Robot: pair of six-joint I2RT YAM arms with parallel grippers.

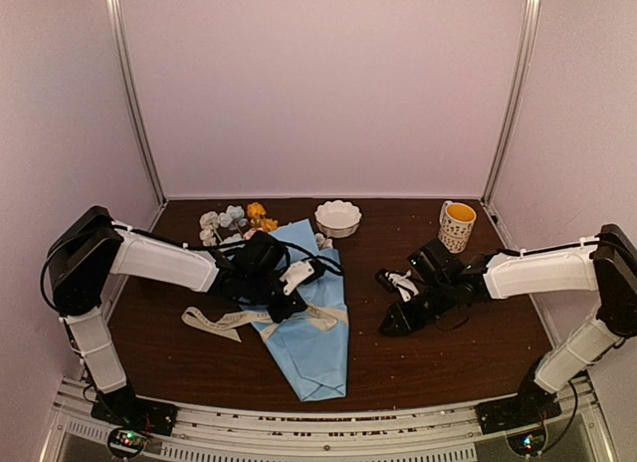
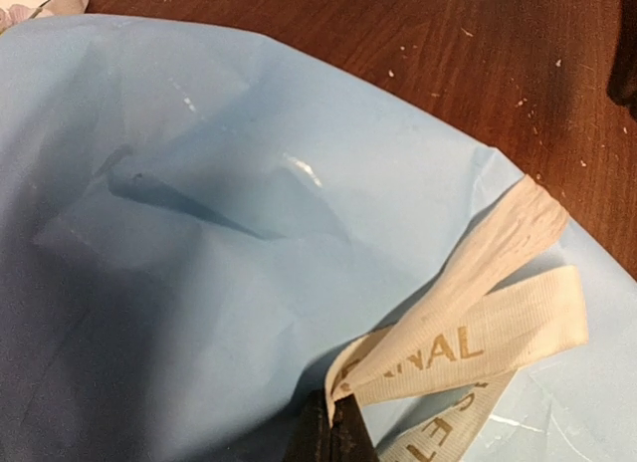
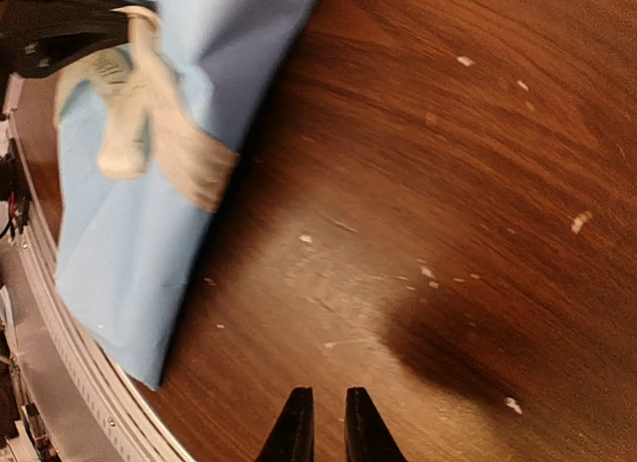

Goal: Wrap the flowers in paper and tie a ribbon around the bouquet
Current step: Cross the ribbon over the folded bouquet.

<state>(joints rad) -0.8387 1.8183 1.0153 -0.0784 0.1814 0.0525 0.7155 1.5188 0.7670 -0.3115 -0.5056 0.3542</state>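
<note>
Left gripper (image 2: 333, 429) clamps the ribbon (image 2: 518, 328) over the paper (image 2: 219, 243); pull slowly, taut, no tearing; right gripper (image 3: 325, 422) slightly parted, empty.

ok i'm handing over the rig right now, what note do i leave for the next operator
Left gripper: shut on the ribbon, just above the paper.
Right gripper: slightly open, empty, over bare table beside the bouquet.
Things: the bouquet lies mid-table, flowers poking out at its far end. The ribbon crosses its middle.
Done: flowers wrapped, ribbon laid across.
Left: finish the bow. It is unclear whether a knot holds yet.
</note>
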